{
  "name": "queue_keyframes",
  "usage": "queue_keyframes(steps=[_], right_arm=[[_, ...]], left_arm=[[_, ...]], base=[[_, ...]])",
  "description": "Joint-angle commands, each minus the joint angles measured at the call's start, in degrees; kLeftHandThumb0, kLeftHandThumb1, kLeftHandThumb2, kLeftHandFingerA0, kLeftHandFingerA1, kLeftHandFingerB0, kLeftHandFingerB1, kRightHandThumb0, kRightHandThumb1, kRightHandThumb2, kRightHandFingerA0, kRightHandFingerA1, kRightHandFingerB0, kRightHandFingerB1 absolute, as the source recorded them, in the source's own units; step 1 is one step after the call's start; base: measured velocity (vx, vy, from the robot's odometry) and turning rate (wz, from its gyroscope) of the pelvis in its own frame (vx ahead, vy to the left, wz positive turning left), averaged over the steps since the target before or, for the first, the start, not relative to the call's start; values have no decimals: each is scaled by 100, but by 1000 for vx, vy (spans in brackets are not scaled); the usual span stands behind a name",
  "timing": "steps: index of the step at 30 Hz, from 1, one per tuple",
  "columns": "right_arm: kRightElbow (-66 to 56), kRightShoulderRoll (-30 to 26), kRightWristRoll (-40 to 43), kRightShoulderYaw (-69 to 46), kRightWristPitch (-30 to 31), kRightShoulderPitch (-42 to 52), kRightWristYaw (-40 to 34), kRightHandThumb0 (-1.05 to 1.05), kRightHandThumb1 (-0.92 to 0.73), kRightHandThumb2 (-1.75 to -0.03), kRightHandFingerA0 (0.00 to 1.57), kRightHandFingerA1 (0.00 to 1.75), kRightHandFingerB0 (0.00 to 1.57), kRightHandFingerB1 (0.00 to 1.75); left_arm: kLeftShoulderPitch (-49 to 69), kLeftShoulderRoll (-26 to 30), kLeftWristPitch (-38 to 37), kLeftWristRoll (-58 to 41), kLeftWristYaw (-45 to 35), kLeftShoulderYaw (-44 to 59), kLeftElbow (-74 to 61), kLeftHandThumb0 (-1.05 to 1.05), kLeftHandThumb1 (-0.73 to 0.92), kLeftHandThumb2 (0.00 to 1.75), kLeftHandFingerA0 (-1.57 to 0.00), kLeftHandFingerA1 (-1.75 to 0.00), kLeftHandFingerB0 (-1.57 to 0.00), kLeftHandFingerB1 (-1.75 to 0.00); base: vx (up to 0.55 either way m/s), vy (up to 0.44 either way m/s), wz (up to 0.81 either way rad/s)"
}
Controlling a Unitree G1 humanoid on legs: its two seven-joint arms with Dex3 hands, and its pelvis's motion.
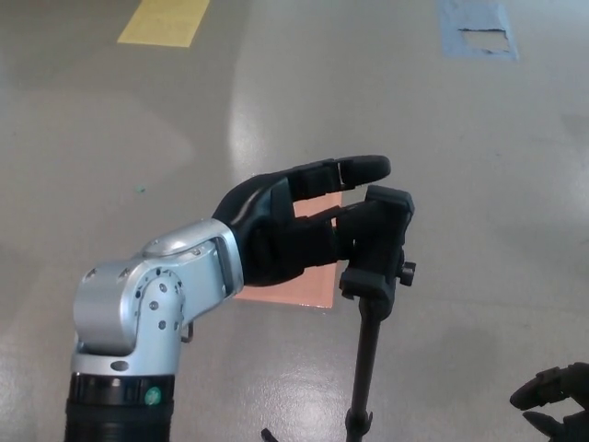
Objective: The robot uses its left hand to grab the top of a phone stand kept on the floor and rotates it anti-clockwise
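Grab step, rotation not started as far as I can judge. Left hand [308, 226] is at the top of the stand [377, 244]: upper finger [354, 169] reaches out over the clamp head, lower fingers press against its near side. Looks like a loose wrap rather than a firm clamp; can't tell if the thumb has closed on the far side. Stand's pole [365, 368] drops straight down from under the hand to the floor [120, 138], base out of frame. Orange sheet [299, 276] lies on the floor behind the hand. Right hand [555, 405] sits low, well off to the side, idle, fingers curled, holding nothing. Next: tighten on the head, then twist the wrist anti-clockwise while keeping the pole vertical; tipping risk if it pulls sideways.
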Motion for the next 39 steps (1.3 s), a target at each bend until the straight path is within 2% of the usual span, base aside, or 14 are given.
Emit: queue_keyframes(steps=[1, 4, 5, 7, 11, 12, 15, 16, 18, 19, 27, 28, 31, 39], right_arm=[[26, -101, 17, -36, -62, -1, 56, -54, -76, -67, 55, 50, 31, 35], [28, -106, 0, -25, -88, -6, 56, -56, -68, -95, 49, 59, 28, 47], [28, -105, -6, -21, -85, -8, 47, -54, -76, -68, 55, 49, 32, 35], [27, -100, -10, -20, -68, -14, 35, -51, -82, -65, 56, 47, 34, 33], [36, -96, -32, -5, -47, -37, 19, -51, -83, -65, 55, 46, 34, 33], [33, -92, -39, 2, -36, -46, 21, -55, -68, -95, 50, 59, 28, 47], [20, -92, -47, 9, -36, -55, 25, -51, -82, -65, 57, 47, 35, 33], [21, -92, -44, 5, -28, -57, 24, -57, -69, -95, 51, 59, 28, 46], [22, -83, -35, -5, 3, -64, 15, -51, -82, -65, 58, 47, 35, 33], [21, -74, -32, -8, 25, -67, 2, -56, -68, -94, 51, 59, 28, 46], [43, -28, -52, 9, 107, -101, -50, -57, -69, -94, 51, 58, 28, 46], [38, -20, -34, -3, 124, -89, -31, -50, -82, -65, 58, 46, 34, 33], [31, -29, -52, 14, 117, -68, -43, -55, -69, -94, 52, 58, 29, 46], [62, -63, 4, -33, 42, 137, -19, -49, -83, -65, 53, 44, 34, 33]], left_arm=[[186, 130, 749, -129, 186, 94, 108, -53, 60, 61, -18, -33, 0, -18], [228, 149, 754, -149, 189, 78, 35, -34, 40, 95, 0, -48, 0, -47], [255, 170, 703, -124, 168, 25, -2, -72, 50, 84, -5, -38, -5, -30], [317, 222, 568, -78, 104, -91, -64, -71, 51, 87, -2, -39, -9, -30], [409, 312, 315, -68, -22, -250, -100, -76, 55, 90, -2, -38, -12, -29], [430, 369, 239, -58, -99, -319, -107, -74, 56, 92, -3, -36, -5, -26], [464, 476, 106, -76, -224, -437, -102, -83, 59, 91, -8, -32, -9, -20], [472, 499, 66, -77, -260, -466, -91, -84, 59, 92, -8, -28, -9, -18], [498, 549, -23, -76, -327, -526, -79, -87, 61, 93, -8, -25, -8, -13], [527, 581, -87, -72, -363, -564, -86, -87, 61, 94, -7, -24, -7, -13], [721, 810, -544, 23, -518, -658, -77, -85, 63, 100, 0, -21, 0, -13], [850, 907, -788, 124, -545, -691, -31, -83, 63, 100, 0, -20, 0, -15], [1160, 1138, -1499, 526, -522, -884, 66, -88, 65, 101, 0, -19, 0, -8], [2249, 1775, -3797, 1468, -330, -921, 1300, -84, 64, 98, -6, -33, -5, -15]], base=[[0, 0, 0], [0, 0, 0], [0, 0, 0], [0, 0, 0], [0, 0, 0], [0, 0, 0], [0, 0, 0], [0, 0, 0], [0, 0, 0], [0, 0, 0], [0, 0, 0], [0, 0, 0], [0, 0, 0], [0, 0, 0]])
